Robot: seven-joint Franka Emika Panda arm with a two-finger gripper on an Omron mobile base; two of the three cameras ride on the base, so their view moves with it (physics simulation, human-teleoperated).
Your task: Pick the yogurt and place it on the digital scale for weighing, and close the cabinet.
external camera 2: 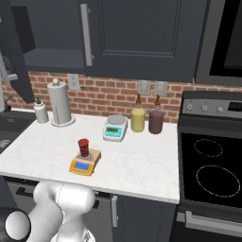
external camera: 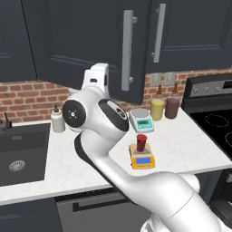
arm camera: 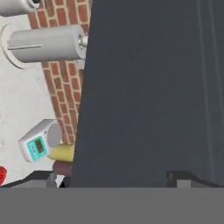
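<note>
Yogurt (external camera: 142, 142) sat upright on scale (external camera: 142, 159). Gripper (arm camera: 116, 177) spread wide, probably right against the cabinet (arm camera: 148, 87) door, still ajar.

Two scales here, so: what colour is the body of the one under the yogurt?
Orange-yellow digital scale, clearest in the right base view.

I see the cabinet (external camera: 86, 45) door swung out over the counter (external camera 2: 137, 165), blocking the way right ahead of the hand (its panel (arm camera: 148, 87) looms close). Counter front lies bare except for the yogurt on its scale; jars (external camera 2: 138, 118) and white scale (external camera 2: 116, 127) crowd the back.
</note>
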